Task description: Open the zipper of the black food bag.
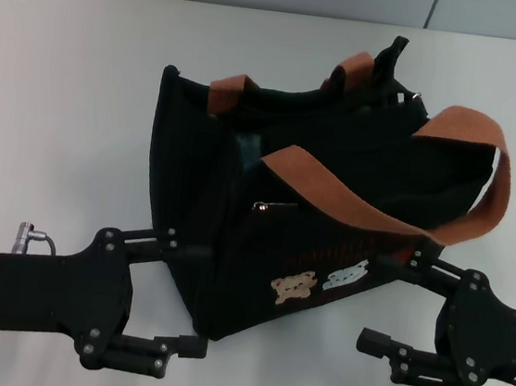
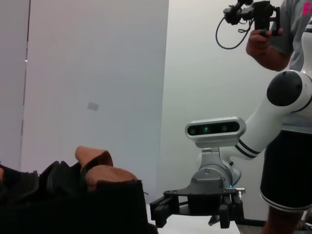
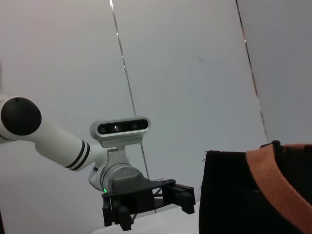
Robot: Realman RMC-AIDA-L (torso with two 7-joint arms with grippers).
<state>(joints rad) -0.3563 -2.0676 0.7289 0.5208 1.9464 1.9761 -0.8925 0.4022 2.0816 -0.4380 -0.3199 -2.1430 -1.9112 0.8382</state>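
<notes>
The black food bag [image 1: 233, 246] stands mid-table with its rust-brown handles [image 1: 470, 129] up and bear and white patches on the near side. A small silvery zipper pull [image 1: 261, 206] sits on the near top edge, left of centre. My left gripper [image 1: 189, 292] is open at the bag's near-left corner, which lies between its fingers. My right gripper [image 1: 390, 298] is open at the near-right end, with its upper finger [image 1: 427, 264] against the bag and its lower finger over bare table. The bag [image 2: 73, 204] shows in the left wrist view and again, the bag [image 3: 229, 195], in the right wrist view.
The white table [image 1: 65, 87] surrounds the bag. In the left wrist view a person [image 2: 287, 146] holding a camera rig stands behind the robot's body. Each wrist view shows the opposite arm's gripper [image 2: 195, 204] [image 3: 146, 200] farther off.
</notes>
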